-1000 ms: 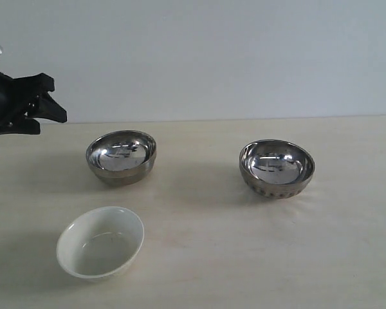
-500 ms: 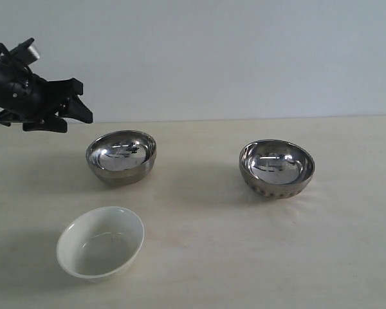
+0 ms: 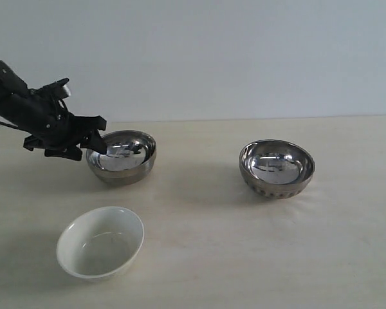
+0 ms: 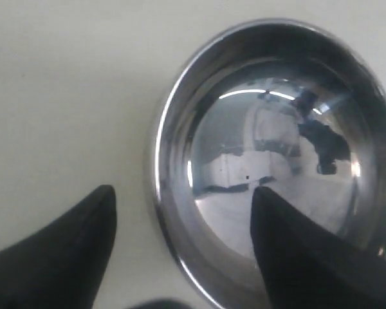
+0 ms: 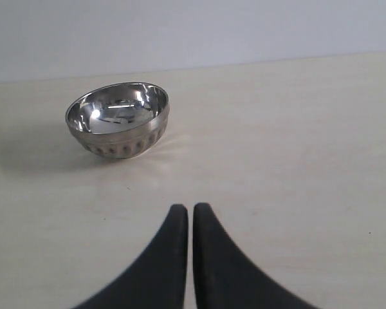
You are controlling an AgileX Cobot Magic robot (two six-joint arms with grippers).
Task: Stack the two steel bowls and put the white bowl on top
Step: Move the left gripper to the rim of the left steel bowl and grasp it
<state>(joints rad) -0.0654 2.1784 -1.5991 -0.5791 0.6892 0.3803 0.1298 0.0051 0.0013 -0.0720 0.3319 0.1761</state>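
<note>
Left claw [image 3: 103, 136] is hanging open at the left side of the counter [image 3: 212, 251], its two black fingers spread wide over the near-left rim of the smooth steel bowl [image 3: 121, 158]. The left wrist view is showing that claw [image 4: 183, 193] straddling the rim: one finger [image 4: 83, 244] is sitting over bare counter outside the smooth steel bowl [image 4: 276, 148], and the other is reaching over the shiny inside. Whether either finger is touching the metal cannot be told.

Closer to the camera and slightly left of that bowl, the white bowl [image 3: 100, 242] is resting upright on the counter, apart from both steel bowls.

Well to the right, the ribbed steel bowl [image 3: 276, 168] is standing upright on its own, level with the smooth one and well apart from it.

Right claw [image 5: 190, 215] is pointing toward the ribbed steel bowl [image 5: 118, 119] from a distance, its two fingers pressed nearly together with only a thin slit between them, gripping nothing and hovering over bare counter.
</note>
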